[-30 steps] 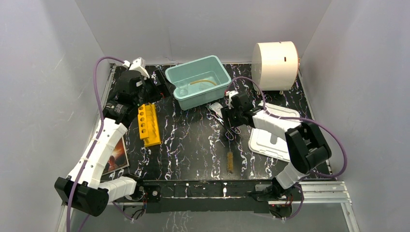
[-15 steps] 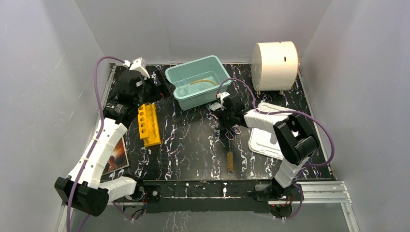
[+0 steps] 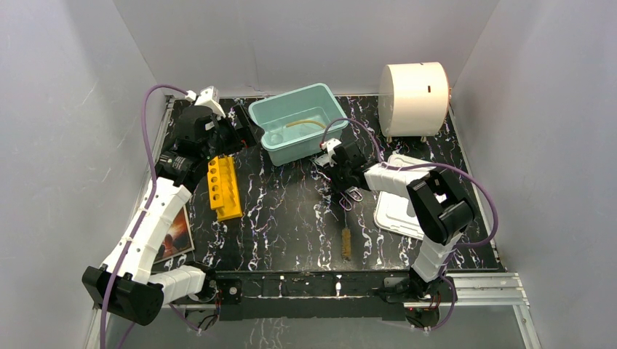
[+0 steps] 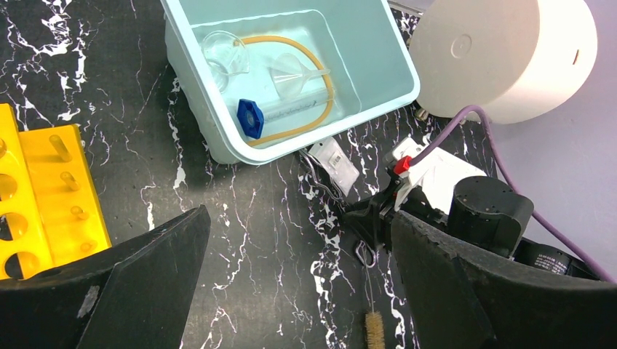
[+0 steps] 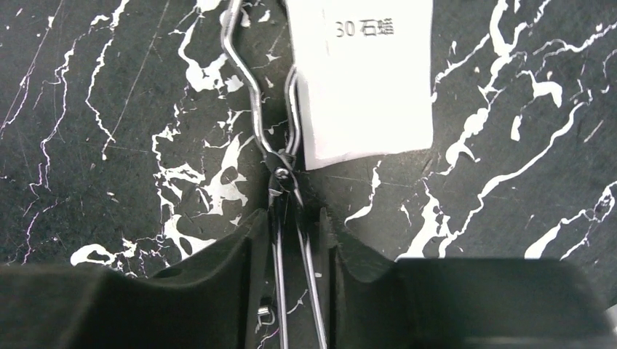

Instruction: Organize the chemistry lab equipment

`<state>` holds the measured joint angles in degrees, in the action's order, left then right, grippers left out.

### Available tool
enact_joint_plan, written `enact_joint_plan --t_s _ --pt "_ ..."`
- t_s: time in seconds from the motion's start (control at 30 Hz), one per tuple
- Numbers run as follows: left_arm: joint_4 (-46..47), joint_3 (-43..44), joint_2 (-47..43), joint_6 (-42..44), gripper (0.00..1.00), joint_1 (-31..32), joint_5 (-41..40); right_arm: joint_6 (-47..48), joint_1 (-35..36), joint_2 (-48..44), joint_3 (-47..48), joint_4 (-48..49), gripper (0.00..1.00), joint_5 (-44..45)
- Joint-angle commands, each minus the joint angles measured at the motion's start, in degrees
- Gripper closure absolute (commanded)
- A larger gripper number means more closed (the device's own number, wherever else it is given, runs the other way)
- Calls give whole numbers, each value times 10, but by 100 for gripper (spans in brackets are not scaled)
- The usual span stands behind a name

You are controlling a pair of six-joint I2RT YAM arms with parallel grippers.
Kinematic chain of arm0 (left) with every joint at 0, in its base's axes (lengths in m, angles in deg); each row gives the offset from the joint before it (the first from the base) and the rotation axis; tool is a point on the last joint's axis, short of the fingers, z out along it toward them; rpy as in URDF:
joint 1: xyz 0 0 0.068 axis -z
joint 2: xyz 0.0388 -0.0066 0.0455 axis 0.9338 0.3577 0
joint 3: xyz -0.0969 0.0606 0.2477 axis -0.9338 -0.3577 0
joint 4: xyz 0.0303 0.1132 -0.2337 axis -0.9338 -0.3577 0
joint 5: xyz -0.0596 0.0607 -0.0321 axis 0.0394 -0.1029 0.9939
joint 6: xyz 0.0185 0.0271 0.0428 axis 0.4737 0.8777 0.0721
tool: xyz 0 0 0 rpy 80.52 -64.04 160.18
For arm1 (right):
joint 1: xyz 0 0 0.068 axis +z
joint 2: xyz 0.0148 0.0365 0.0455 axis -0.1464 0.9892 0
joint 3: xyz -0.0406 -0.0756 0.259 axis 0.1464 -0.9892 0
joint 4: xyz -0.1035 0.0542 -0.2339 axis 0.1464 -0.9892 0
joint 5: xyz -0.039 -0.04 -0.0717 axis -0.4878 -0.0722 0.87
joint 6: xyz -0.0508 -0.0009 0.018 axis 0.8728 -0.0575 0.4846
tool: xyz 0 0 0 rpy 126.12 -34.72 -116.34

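A: How are the jaws of the right gripper being held?
B: Narrow, with one finger on each side of the two wire handles of the metal tongs, just behind the pivot. Whether the wires are actually being pinched cannot be told.
A: Why is that spot being used?
B: Probably so that both handles are being bracketed at once and the tongs would be lifted shut, not splayed. The tongs are lying flat on the bench, and one arm is being touched by the edge of a white labelled packet.
A: And the left gripper?
B: Its jaws are being held wide and nothing is being carried. It is being hovered above the bench beside the teal tub.
A: What is being collected there?
B: The clear beaker, clear funnel, tan rubber tube and a tube with a blue cap are lying inside. The brown bristle brush is lying out on the bench, nearer the arm bases than the tongs.
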<state>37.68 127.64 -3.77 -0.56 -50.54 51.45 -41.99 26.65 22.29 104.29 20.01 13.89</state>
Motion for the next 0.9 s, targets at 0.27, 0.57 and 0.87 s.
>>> enact_joint_plan --t_s 0.27,0.57,0.87 --pt "1 -2 -12 8 5 1 -5 75 5 -19 8 -7 80 30" --pt "4 -7 -12 6 5 1 -1 143 7 -54 -1 -27 82 73" --pt "6 -11 -15 0 5 1 6 146 8 -110 13 -95 93 55"
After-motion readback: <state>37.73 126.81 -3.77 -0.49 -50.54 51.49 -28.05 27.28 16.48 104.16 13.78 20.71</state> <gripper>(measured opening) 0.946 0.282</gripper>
